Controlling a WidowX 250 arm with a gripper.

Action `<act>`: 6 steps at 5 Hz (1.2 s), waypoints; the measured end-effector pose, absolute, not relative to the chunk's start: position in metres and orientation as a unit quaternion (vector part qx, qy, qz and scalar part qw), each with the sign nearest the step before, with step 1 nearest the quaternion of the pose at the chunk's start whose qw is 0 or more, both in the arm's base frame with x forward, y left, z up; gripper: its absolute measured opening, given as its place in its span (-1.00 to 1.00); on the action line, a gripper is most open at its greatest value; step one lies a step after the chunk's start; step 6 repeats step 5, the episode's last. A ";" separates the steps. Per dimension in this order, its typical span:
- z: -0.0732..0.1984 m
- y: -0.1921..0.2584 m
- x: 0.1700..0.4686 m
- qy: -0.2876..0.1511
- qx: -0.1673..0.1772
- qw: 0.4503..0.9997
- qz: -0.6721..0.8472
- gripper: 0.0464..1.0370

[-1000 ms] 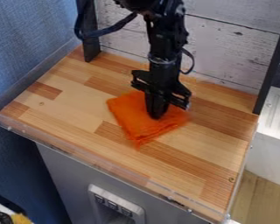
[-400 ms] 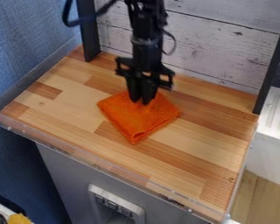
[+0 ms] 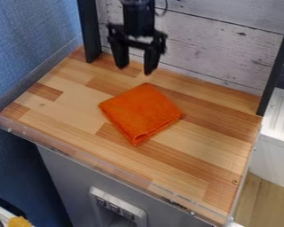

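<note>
Orange fabric cloth (image 3: 140, 113): folded, flat on wooden tabletop (image 3: 209, 128).
Black two-finger gripper (image 3: 135, 69): open, empty, raised.
Cloth edge: step seems between grasps; next grasp calls for careful lowering.

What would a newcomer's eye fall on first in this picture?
Most likely the orange cloth, lying folded near the middle of the wooden top. Next comes the black hand, hanging open above the cloth's far side, in front of the whitewashed boards. The blue wall along the left edge also stands out.
</note>
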State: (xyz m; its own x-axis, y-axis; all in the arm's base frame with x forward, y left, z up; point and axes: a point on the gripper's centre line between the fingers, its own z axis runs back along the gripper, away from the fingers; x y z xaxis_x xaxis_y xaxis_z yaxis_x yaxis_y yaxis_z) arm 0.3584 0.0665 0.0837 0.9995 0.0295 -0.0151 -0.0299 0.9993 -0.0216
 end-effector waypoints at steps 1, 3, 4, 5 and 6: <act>0.108 0.083 0.369 -0.010 -0.005 1.000 0.015 0.92; 0.127 0.104 0.381 -0.013 -0.002 1.000 0.010 0.92; 0.127 0.110 0.388 -0.007 -0.001 1.000 0.003 0.91; 0.129 0.122 0.394 -0.004 0.002 1.000 0.004 0.92; 0.129 0.122 0.394 -0.004 0.002 1.000 0.004 0.92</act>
